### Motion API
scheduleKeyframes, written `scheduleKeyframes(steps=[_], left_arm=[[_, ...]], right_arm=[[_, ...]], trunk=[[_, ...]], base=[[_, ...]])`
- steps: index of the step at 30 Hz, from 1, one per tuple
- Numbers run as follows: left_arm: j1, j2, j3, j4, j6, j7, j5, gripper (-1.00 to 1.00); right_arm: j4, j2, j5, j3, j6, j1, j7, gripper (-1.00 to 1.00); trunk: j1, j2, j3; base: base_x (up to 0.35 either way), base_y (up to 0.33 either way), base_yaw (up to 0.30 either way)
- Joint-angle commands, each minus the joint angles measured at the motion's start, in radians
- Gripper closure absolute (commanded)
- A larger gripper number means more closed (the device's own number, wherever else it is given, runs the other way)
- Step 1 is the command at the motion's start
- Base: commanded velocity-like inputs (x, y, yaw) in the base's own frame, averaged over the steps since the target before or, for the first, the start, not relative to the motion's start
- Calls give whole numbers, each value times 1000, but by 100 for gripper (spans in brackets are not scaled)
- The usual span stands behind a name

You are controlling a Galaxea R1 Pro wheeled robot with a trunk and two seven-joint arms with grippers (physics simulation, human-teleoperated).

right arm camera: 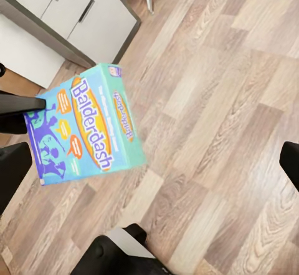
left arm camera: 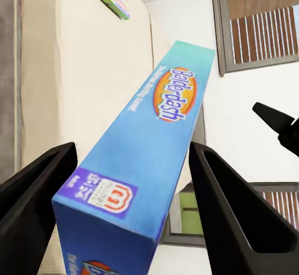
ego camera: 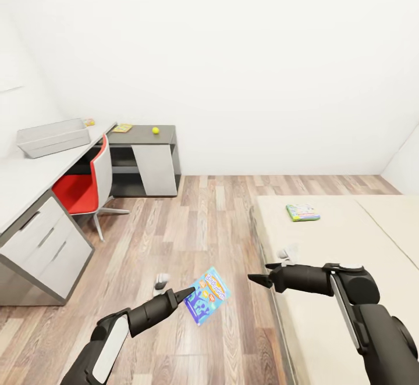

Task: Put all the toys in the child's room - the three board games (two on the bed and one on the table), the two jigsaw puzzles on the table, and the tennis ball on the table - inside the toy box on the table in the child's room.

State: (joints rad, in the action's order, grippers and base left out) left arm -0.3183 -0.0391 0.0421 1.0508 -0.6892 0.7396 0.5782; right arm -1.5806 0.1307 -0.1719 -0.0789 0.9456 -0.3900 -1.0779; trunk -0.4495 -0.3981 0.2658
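My left gripper (ego camera: 187,295) is shut on a blue board game (ego camera: 207,303) lettered "Balderdash", holding it in the air above the wood floor; in the left wrist view the box (left arm camera: 146,156) stands between the two dark fingers (left arm camera: 37,191). The right gripper (ego camera: 260,273) hangs open just right of the box, beside the bed. A second board game (ego camera: 302,212) with a green edge lies on the bed. Far left, the grey toy box (ego camera: 53,136) stands on the table (ego camera: 17,178). The tennis ball (ego camera: 155,130) and a jigsaw puzzle (ego camera: 122,128) lie on the lower dark desk top.
A red chair (ego camera: 84,187) is tucked under the desk. The bed (ego camera: 349,245) fills the right side, its edge close to my right arm. Pale cabinet fronts (ego camera: 43,245) stand at the near left. Open plank floor (ego camera: 203,222) stretches between bed and desk.
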Motion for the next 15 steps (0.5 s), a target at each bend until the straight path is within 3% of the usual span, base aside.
scheduleKeyframes(steps=[1, 15], left_arm=[[-1, -1, 2, 0, -7, 3, 5, 100], [-1, -1, 3, 0, -6, 2, 5, 100]], right_arm=[[-1, 0, -10, -1, 5, -1, -10, -100], [15, 1, -12, -13, -27, -1, -10, -100]], trunk=[[-1, -2, 2], [-1, -2, 2]], base=[[0, 293, 0], [0, 293, 0]])
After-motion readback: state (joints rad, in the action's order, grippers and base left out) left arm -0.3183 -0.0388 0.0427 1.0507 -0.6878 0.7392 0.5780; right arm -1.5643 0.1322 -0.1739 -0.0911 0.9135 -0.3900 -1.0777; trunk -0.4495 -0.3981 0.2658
